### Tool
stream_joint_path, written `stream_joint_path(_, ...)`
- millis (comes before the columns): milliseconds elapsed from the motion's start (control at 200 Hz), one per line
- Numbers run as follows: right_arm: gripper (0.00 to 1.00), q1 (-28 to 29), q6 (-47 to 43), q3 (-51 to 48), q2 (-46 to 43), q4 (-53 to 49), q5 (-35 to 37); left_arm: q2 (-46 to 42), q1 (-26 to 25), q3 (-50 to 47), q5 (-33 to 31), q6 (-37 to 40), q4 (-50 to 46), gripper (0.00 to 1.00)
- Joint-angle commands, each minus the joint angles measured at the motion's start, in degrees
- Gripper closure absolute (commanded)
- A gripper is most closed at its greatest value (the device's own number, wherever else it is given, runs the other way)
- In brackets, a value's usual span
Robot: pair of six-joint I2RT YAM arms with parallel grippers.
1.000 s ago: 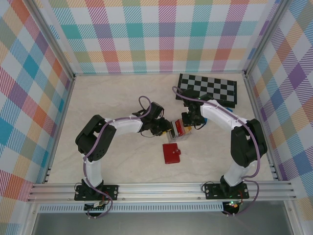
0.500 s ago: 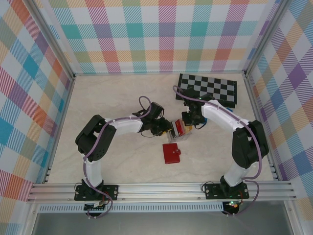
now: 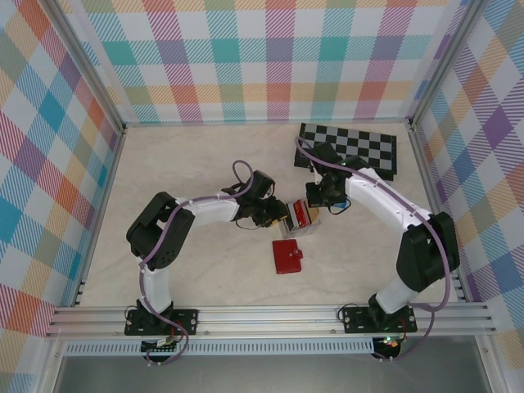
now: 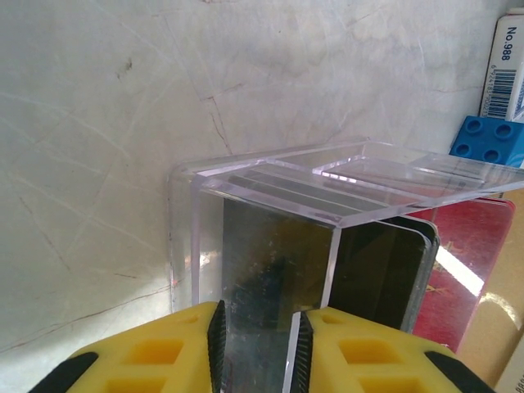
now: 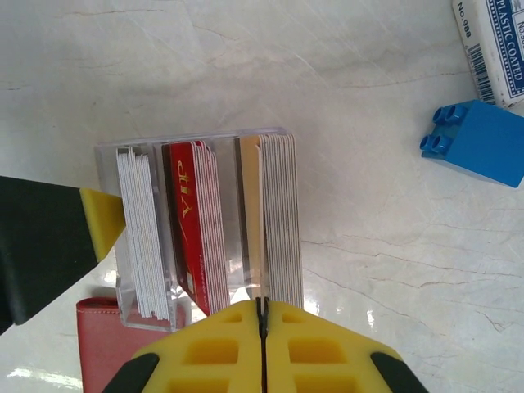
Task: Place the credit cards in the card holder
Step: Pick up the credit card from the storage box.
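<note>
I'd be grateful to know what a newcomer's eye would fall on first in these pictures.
Probably the two arms meeting mid-table over a clear acrylic box holding three stacks of credit cards, red VIP cards in the middle slot. The left gripper is open at one wall of that box, and the right gripper is shut at the edge of one outer stack. The red card holder lies flat nearer the bases, a chessboard at the back right.
</note>
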Motion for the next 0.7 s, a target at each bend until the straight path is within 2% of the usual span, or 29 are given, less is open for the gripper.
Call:
stream_joint_path(0,0.95,-0.2,1.2,0.9,-1.7,-0.8,-3.0,-0.7,-0.7,1.1,-1.0,0.6,-3.3,0.70)
stream_joint_path(225,0.98,-1.6,5.7,-3.3,-8.7,5.3,-10.9,-6.2,-0.6,0.3,-2.9,2.3,-2.2,0.63)
stream_joint_path(325,0.98,-4.7,8.6,-7.1,-12.9,10.0,-18.6,-10.0,-0.6,-0.1,-5.1,2.7,-3.1,0.58)
stream_joint_path(420,0.99,-8.2,12.3,-11.7,-17.8,16.2,-25.1,-15.0,-0.6,-2.9,-5.6,1.6,0.7,0.43)
stream_joint_path(495,0.99,-11.8,15.4,-16.1,-21.6,22.7,-32.2,-17.7,-0.6,-4.4,-2.5,1.4,6.6,0.32)
stream_joint_path(590,0.99,-15.9,19.6,-19.6,-23.9,29.6,-41.9,-18.0,-0.5,-4.4,5.6,0.3,15.7,0.20)
stream_joint_path(695,0.98,-17.5,21.4,-20.3,-23.9,33.0,-48.8,-15.7,-0.5,-3.5,12.9,-3.2,24.7,0.18)
